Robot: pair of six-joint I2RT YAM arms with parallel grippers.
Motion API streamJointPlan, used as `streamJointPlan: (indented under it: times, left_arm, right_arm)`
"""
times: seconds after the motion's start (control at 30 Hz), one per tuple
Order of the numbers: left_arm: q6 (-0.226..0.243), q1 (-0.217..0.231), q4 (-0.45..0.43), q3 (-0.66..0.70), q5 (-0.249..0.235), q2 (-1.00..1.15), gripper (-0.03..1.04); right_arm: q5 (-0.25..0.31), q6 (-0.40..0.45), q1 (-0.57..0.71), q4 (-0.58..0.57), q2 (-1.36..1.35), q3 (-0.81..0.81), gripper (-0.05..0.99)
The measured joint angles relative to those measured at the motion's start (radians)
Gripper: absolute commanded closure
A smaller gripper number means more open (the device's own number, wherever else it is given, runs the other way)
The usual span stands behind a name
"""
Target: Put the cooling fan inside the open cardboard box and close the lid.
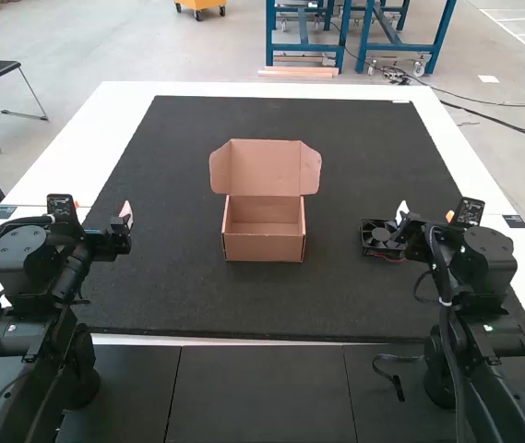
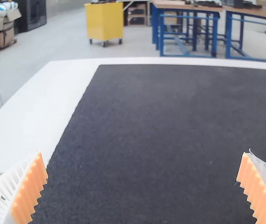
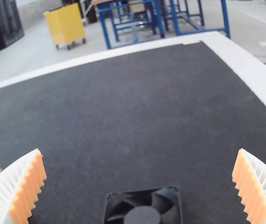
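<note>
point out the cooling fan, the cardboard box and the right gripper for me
cooling fan (image 3: 142,215): right wrist view, on its central hub.
cardboard box (image 1: 263,247): high view, on its front outer wall.
right gripper (image 3: 138,156): right wrist view, midway between its open fingertips.

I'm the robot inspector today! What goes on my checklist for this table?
Surface: black mat lying flat on a white table.
Job's things: cardboard box in the mat's middle, its lid standing open; cooling fan flat on the mat to the box's right, outside it.
Clutter: nothing seen.
Claws: left claw open over bare mat, holding nothing; right claw open, with the fan on the mat well below its fingers, not gripped.
Cables: black cables run along the arms, away from the box.
Surroundings: the white table borders the mat on every side seen.
</note>
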Motion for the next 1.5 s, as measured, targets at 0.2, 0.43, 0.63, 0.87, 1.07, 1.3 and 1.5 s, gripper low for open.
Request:
streamJointPlan:
  times: [0.2,0.43,0.63,0.87,1.07,1.3,1.5]
  left_arm:
    - [0.000,0.000,0.000,0.000,0.000,0.000,0.05]
    - [0.000,0.000,0.000,0.000,0.000,0.000,0.05]
    - [-0.005,0.000,0.038,0.000,0.000,0.000,0.05]
    - [-0.010,0.000,0.063,0.000,-0.009,0.000,0.05]
    - [-0.009,0.000,0.085,0.000,-0.050,0.000,0.05]
    - [-0.009,0.000,0.150,0.024,-0.068,0.006,0.05]
    - [-0.009,0.000,0.167,0.153,-0.072,0.140,0.04]
  right_arm:
    - [-0.002,-0.003,0.000,0.000,0.000,0.000,0.02]
    - [-0.003,-0.004,0.000,0.000,0.000,0.000,0.02]
    - [-0.007,-0.004,0.000,0.027,0.000,0.000,0.02]
    - [-0.029,-0.004,-0.018,0.207,0.000,0.000,0.02]
    - [-0.054,-0.004,-0.024,0.217,0.018,0.012,0.02]
    - [-0.052,-0.004,-0.024,0.222,0.238,0.169,0.02]
    - [-0.039,-0.004,-0.025,0.155,0.429,0.326,0.02]
